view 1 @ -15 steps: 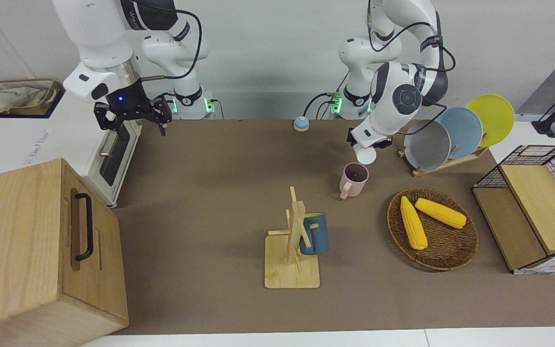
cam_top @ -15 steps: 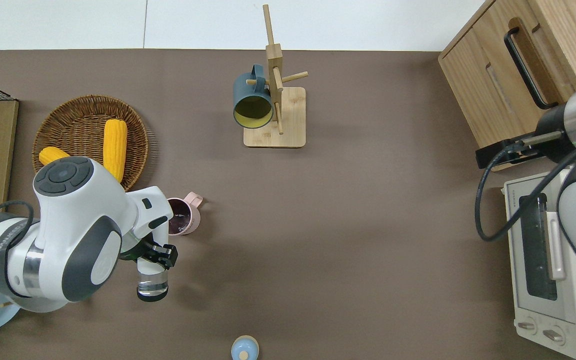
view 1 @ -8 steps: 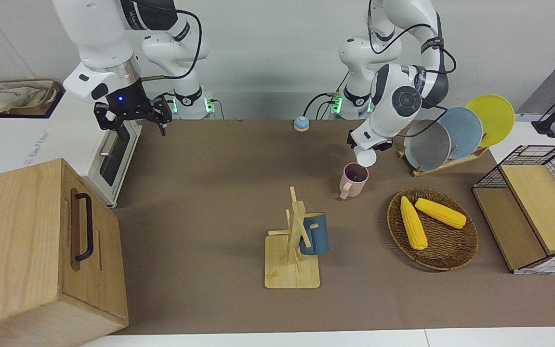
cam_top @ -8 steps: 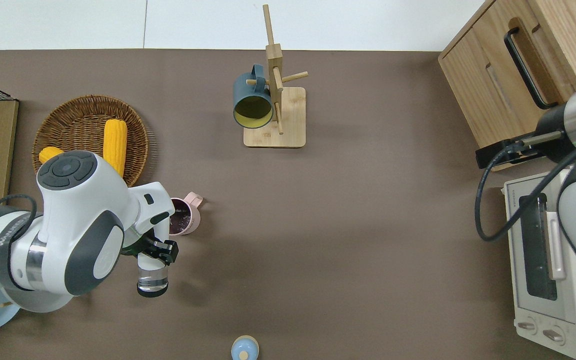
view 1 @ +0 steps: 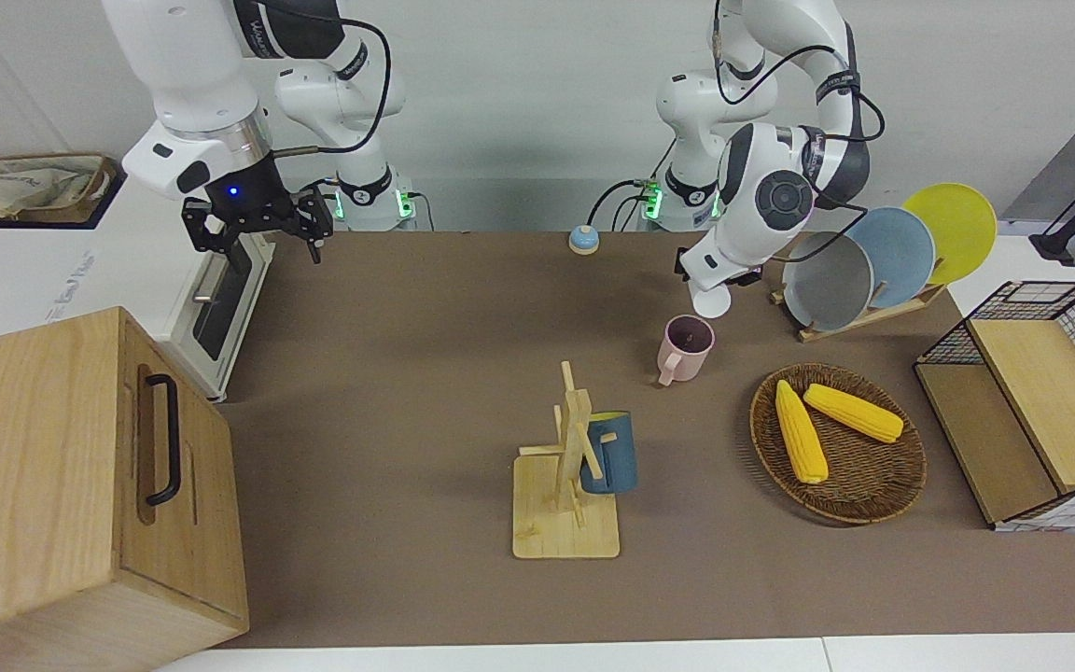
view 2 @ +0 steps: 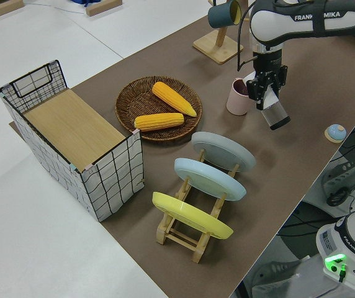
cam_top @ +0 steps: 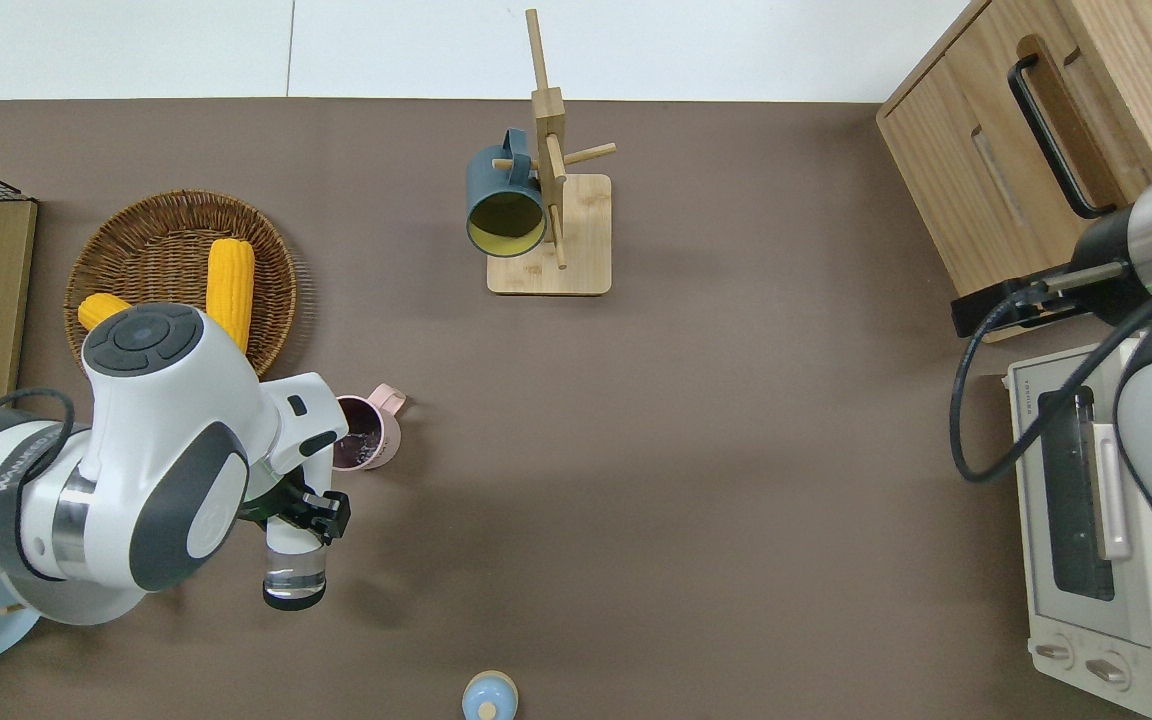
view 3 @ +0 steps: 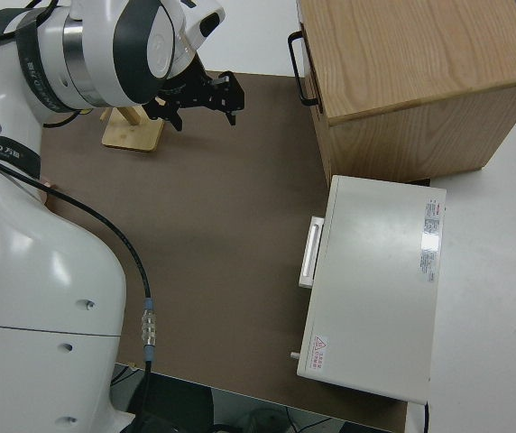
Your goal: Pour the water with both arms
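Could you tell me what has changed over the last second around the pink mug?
The left end effector, shut on the tilted white container, has drawn it slightly back toward the robots, its mouth by the pink mug. The mug, the blue mug on its rack and the parked right arm have not moved.

A robot lab set up as a mock kitchen. Two white arms [view 1: 761,187] are bolted at the edge of a table with a brown mat [view 1: 425,373], with cables and lit bases, against bare white walls. The kitchen props are a toaster oven [cam_top: 1106,520], a plate rack [view 2: 196,217], a mug stand [view 1: 570,467] and a basket of corn [view 1: 841,443].
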You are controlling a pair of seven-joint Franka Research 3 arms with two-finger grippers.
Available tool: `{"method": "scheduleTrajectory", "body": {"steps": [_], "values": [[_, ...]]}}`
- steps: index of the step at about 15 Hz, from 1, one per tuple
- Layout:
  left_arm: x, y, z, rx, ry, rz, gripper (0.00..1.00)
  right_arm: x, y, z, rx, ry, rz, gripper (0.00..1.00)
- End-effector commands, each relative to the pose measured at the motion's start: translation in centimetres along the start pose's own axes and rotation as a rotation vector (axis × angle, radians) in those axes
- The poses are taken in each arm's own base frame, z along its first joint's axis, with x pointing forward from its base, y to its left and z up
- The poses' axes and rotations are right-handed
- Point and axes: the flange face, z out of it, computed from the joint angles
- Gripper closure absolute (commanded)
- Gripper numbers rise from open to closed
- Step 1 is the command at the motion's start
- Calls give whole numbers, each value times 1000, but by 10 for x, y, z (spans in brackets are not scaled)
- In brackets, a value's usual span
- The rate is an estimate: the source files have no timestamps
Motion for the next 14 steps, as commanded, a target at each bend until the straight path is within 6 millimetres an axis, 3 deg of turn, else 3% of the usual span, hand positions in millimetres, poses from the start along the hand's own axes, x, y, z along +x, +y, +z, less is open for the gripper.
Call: {"method": "scheduleTrajectory", "body": {"steps": [1, 14], "values": [[-1, 4, -12, 35, -15, -13, 1000, -4, 1, -4, 16, -2, -3, 13], [-5, 11, -18, 36, -5, -28, 1000, -4, 1, -4, 16, -4, -3, 13]]}}
